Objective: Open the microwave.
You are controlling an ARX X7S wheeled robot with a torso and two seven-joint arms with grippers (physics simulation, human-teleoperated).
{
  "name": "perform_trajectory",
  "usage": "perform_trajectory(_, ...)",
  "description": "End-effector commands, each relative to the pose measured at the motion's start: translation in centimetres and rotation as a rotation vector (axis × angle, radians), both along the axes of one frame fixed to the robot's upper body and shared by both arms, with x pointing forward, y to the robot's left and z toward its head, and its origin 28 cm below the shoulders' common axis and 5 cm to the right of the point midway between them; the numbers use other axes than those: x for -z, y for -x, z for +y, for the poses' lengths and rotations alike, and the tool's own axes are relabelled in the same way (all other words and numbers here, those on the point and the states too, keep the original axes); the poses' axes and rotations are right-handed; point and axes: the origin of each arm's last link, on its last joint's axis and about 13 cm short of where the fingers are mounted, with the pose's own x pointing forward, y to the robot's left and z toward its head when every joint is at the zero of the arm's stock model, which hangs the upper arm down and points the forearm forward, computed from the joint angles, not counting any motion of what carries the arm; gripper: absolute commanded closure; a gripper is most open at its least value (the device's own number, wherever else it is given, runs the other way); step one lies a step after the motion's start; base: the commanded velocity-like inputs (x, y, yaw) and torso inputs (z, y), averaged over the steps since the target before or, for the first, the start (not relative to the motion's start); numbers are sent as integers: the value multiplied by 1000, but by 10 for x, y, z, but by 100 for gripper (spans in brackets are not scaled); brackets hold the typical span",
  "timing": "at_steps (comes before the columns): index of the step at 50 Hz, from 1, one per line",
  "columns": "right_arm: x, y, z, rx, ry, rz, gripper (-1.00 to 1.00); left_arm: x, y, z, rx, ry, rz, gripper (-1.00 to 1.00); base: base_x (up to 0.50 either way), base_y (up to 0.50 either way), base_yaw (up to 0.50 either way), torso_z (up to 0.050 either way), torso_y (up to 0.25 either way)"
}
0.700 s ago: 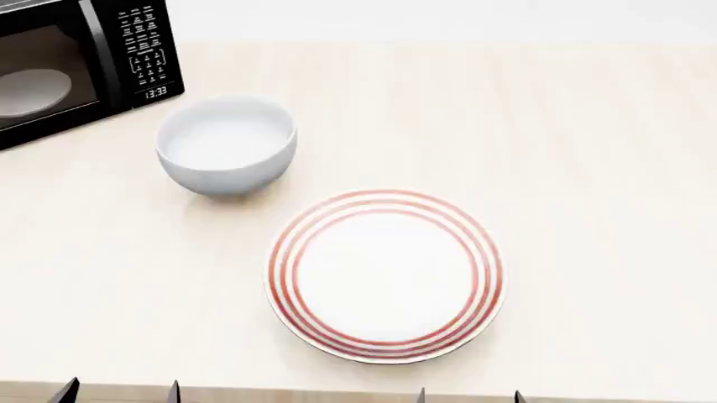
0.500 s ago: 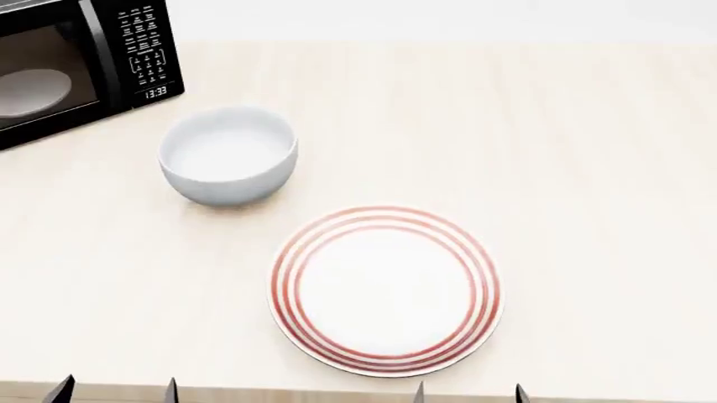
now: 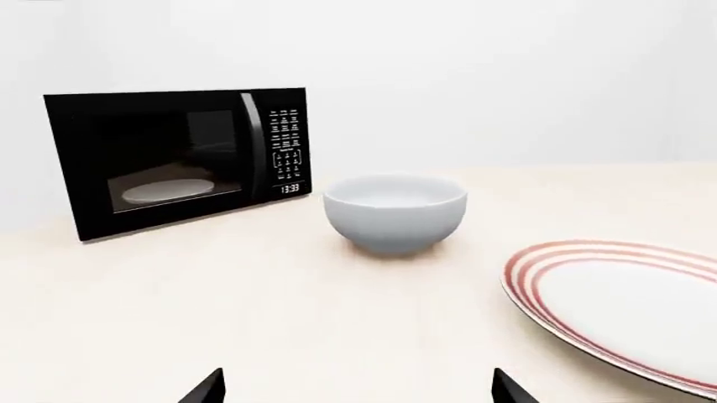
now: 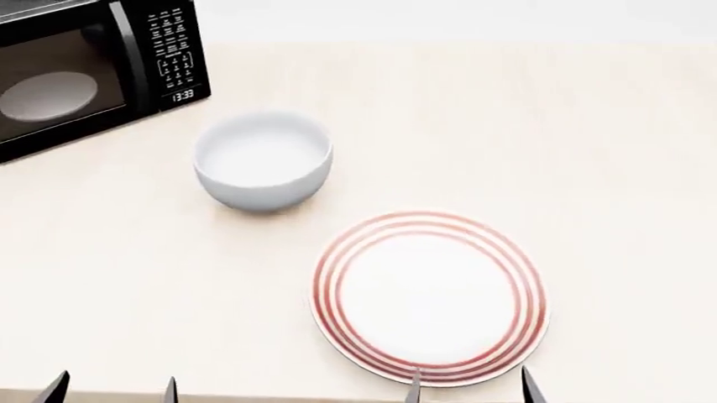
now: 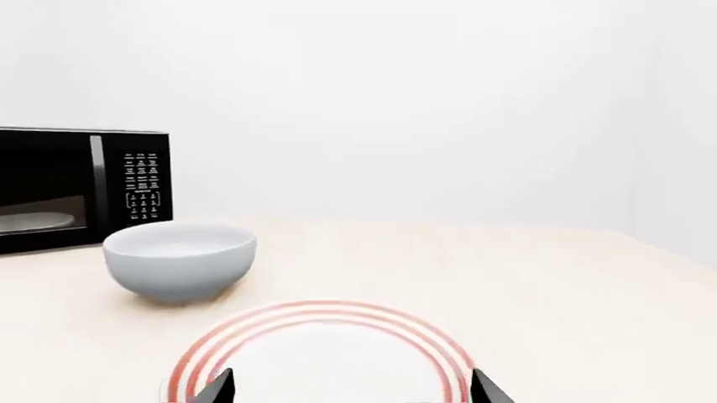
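Left wrist view: the microwave [image 3: 180, 164] stands shut at the far side of the desk [image 3: 224, 319], handle [image 3: 253, 147] upright between window and keypad. A bowl [image 3: 395, 210] sits near it, with a plate [image 3: 627, 306] closer to the camera. The left gripper [image 3: 356, 388] has its fingers [image 3: 207, 388] spread wide, holding nothing.

Head view: both grippers hang at the desk's near edge, well apart from the microwave in the far left corner.

Right wrist view: the right gripper [image 5: 349, 386] is wide open over the plate.

Risk, as I judge it: the bowl lies near the left arm's path to the handle; a low reach could knock it.
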Motion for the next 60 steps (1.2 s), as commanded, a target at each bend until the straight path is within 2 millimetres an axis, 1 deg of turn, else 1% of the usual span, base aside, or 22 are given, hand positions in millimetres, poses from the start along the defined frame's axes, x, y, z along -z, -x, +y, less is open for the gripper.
perform_trajectory(1,-2,1,3,-10,-10,-14,-100,-1,1,1,-6,-6,0,-100,70,492,0,0,0)
perform_trajectory(32,3,0,5,-44,-23,-3,-100,-1,-2,3,-5,1,1,-100,102,493,0,0,0)
perform_trajectory(44,4,-1,7,-56,-19,-1,-100,-2,0,3,-7,-5,-4,-100,264,471,0,0,0)
perform_trajectory(60,5,-1,6,-59,-23,0,-100,-2,0,3,-8,-6,-3,-100,358,402,0,0,0)
